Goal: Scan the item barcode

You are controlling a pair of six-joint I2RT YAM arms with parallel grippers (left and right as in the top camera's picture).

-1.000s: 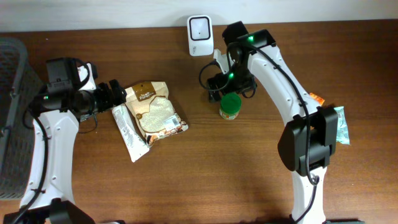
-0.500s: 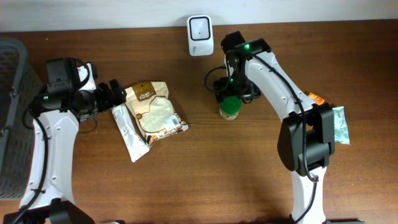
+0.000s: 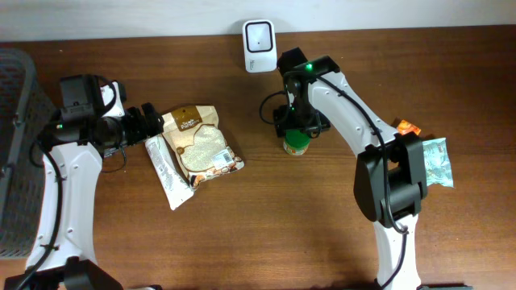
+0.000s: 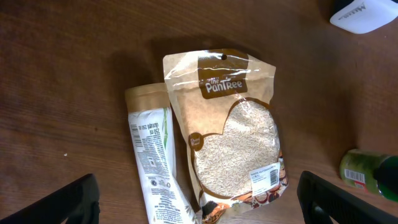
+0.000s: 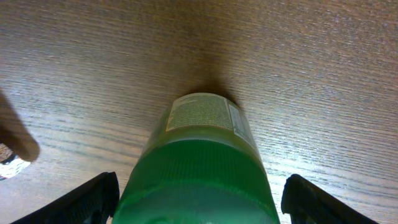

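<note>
Inside right pincer (image 5: 200,202), green-capped jar (image 5: 202,124)

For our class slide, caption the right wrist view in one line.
Open jaws flank an upright green-capped jar on the wooden table.

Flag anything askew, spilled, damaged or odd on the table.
Nothing stands out. No spill or damage shows. The pouch and sachet lie flat and slanted, side by side, and the bottle stands upright.

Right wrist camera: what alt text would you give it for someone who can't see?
A green-capped bottle, seen from above, stands on a wooden table. The right gripper has its two black fingers flanking the cap at the lower corners.
</note>
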